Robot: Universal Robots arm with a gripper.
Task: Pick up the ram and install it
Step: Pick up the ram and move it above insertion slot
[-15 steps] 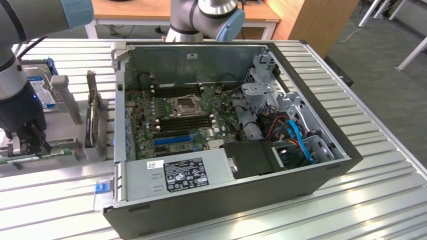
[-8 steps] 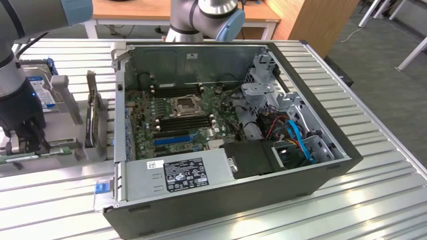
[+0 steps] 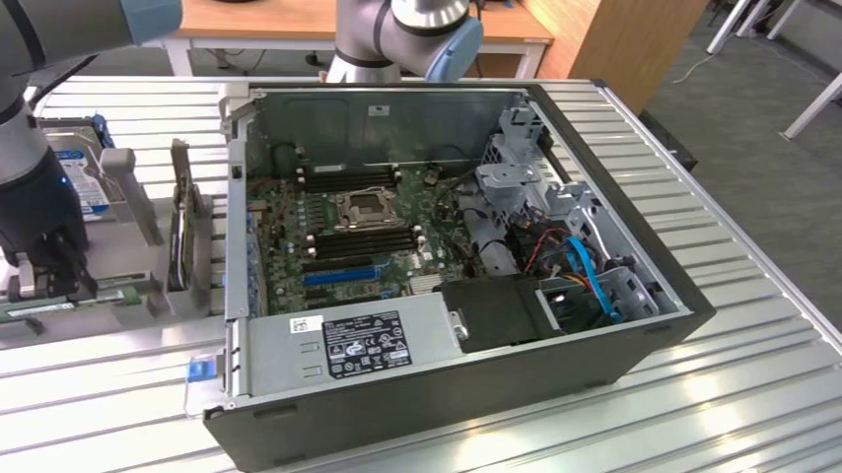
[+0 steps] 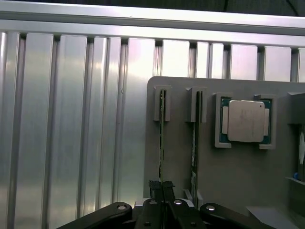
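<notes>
Green ram edge pinched by jaws.

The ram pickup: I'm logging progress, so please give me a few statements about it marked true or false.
1. The gripper is closed on the ram. True.
2. The ram sits in a motherboard slot. False: it stands on edge in the grey holder on the table.
3. A second memory stick stands beside it in the holder. True.
4. The computer case is closed. False: its side is open, showing the motherboard.
</notes>
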